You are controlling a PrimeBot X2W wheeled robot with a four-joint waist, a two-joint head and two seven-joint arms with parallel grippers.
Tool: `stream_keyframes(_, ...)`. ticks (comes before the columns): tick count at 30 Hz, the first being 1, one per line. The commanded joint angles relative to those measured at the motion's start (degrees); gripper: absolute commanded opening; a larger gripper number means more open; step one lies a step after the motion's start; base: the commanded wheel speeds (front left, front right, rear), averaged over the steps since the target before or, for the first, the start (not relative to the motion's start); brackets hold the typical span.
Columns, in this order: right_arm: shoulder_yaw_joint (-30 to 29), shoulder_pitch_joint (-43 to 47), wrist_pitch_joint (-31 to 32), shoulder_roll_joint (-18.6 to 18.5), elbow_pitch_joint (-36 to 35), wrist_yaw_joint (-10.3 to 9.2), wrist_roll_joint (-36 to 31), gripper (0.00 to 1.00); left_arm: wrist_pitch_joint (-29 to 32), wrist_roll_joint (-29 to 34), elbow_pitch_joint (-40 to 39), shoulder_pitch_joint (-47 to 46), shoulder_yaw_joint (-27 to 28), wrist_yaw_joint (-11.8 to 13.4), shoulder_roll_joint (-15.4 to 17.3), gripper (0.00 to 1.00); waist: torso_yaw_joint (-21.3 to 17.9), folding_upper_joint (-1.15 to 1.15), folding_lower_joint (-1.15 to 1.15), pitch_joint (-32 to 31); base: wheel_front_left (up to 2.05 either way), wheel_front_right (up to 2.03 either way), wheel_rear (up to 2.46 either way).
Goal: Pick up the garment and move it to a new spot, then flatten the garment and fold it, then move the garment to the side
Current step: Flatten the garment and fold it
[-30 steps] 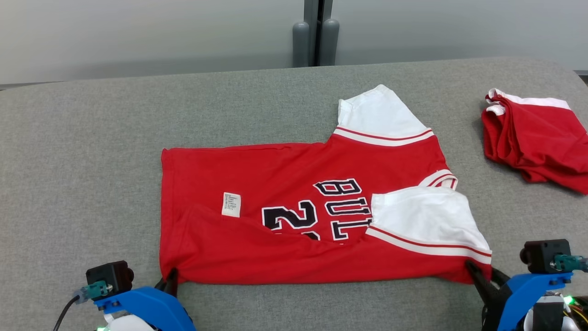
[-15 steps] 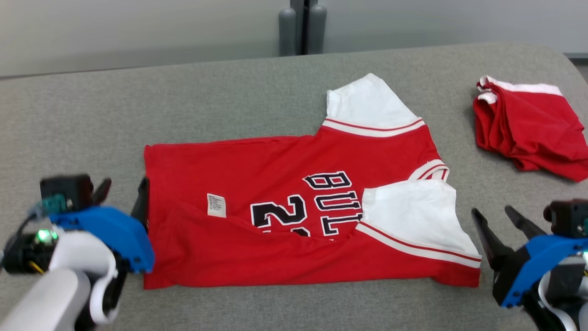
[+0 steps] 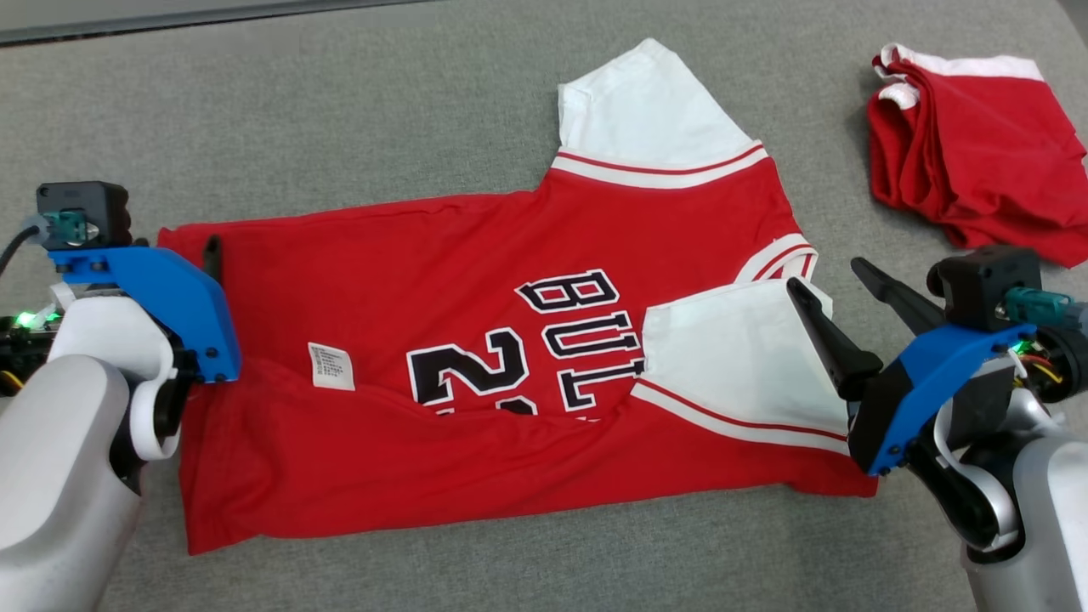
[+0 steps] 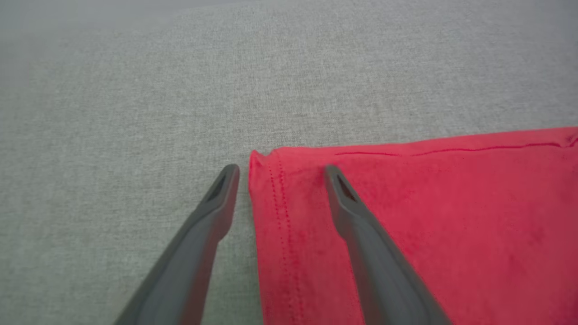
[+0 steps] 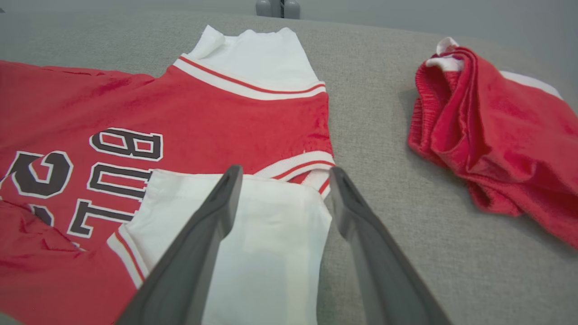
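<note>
The garment (image 3: 476, 340) is a red jersey with white sleeves and black lettering. It lies spread on the grey fabric surface (image 3: 340, 110), its near long edge folded over the print. My left gripper (image 3: 180, 248) is open at the far left hem corner (image 4: 271, 162). In the left wrist view that gripper (image 4: 282, 170) has one finger over the red cloth and the other over bare grey. My right gripper (image 3: 826, 274) is open with nothing in it, above the folded white sleeve (image 5: 253, 234) near the collar trim; in its own wrist view, the gripper (image 5: 285, 170) straddles the sleeve's edge.
A second red and white garment (image 3: 977, 161) lies bunched at the far right, and it is also in the right wrist view (image 5: 492, 135). Two grey posts (image 5: 277, 6) stand beyond the surface's far edge. Bare grey surface surrounds the jersey on the left and near sides.
Both grippers opened and let go of the jersey's near corners. The left moved to the far left hem corner, the right up beside the folded sleeve. The camera tilted down.
</note>
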Motion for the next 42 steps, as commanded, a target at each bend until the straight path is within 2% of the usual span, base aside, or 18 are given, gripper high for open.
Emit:
stream_keyframes(1,0.21,-1.14,-0.38,-0.77,0.27,0.01,0.24,1.00,-0.50,-0.26,0.63,-1.21,0.51,-0.17,-0.07,1.00,-0.01,-0.01,-0.02,0.41,0.00,0.00,0.00)
stream_keyframes(8,1.31,-3.04,-1.35,-1.73,1.68,0.01,0.89,1.00,-1.03,-0.79,5.00,-2.48,0.17,-1.24,-0.81,1.00,-0.24,-0.01,-0.02,1.70,0.00,0.00,0.00)
stream_keyframes(13,2.07,-4.49,-0.89,-2.31,2.27,0.01,1.21,1.00,-0.64,-1.10,6.46,-3.22,-0.91,-3.54,-1.57,1.00,-0.19,-0.01,-0.02,2.31,0.00,0.00,0.00)
stream_keyframes(14,2.17,-4.85,-0.83,-2.47,2.44,0.01,1.30,1.00,-0.45,-1.25,6.68,-3.48,-1.25,-4.05,-1.76,0.93,-0.14,-0.01,-0.02,2.44,0.00,0.00,0.00)
stream_keyframes(15,2.34,-5.22,-0.76,-2.64,2.55,0.01,1.33,1.00,-0.46,-1.27,6.81,-3.71,-1.56,-4.51,-1.95,0.79,-0.07,-0.01,-0.02,2.58,0.00,0.00,0.00)
stream_keyframes(16,2.46,-5.67,-0.65,-2.86,2.74,0.01,1.51,1.00,-0.72,-1.21,6.92,-3.79,-1.77,-4.85,-2.08,0.48,-0.01,-0.01,-0.02,2.71,0.00,0.00,0.00)
stream_keyframes(17,2.58,-6.15,-0.50,-3.06,3.03,0.01,1.62,1.00,-0.87,-1.23,7.19,-3.97,-1.90,-5.18,-2.14,0.37,0.06,-0.01,-0.02,2.80,0.00,0.00,0.00)
stream_keyframes(19,2.79,-6.94,-0.32,-3.50,3.46,0.01,1.57,1.00,-1.00,-1.25,7.70,-4.48,-2.15,-5.52,-2.38,0.00,0.26,-0.01,-0.02,2.91,0.00,0.00,0.00)
stream_keyframes(23,3.24,-9.29,0.36,-4.56,4.73,0.01,1.44,1.00,-1.64,-1.05,7.76,-4.90,-2.23,-6.07,-2.46,0.00,1.17,-0.01,-0.02,2.93,0.00,0.00,0.00)
stream_keyframes(30,2.81,-19.97,4.67,-7.54,9.97,0.01,1.42,1.00,-3.10,0.13,3.27,-7.36,-3.22,-6.65,-3.24,0.00,5.10,-0.01,-0.02,3.61,0.00,0.00,0.00)
stream_keyframes(34,1.59,-26.72,6.94,-7.92,16.01,0.01,-0.44,1.00,-3.77,0.53,0.33,-8.45,-3.87,-6.86,-4.90,0.00,8.05,-0.01,-0.02,5.09,0.00,0.00,0.00)
stream_keyframes(42,-0.63,-38.70,7.28,-6.89,30.32,0.01,-5.78,1.00,-5.64,0.62,-3.04,-10.66,-5.36,-6.71,-9.26,0.00,13.55,-0.01,-0.02,9.30,0.00,0.00,0.00)
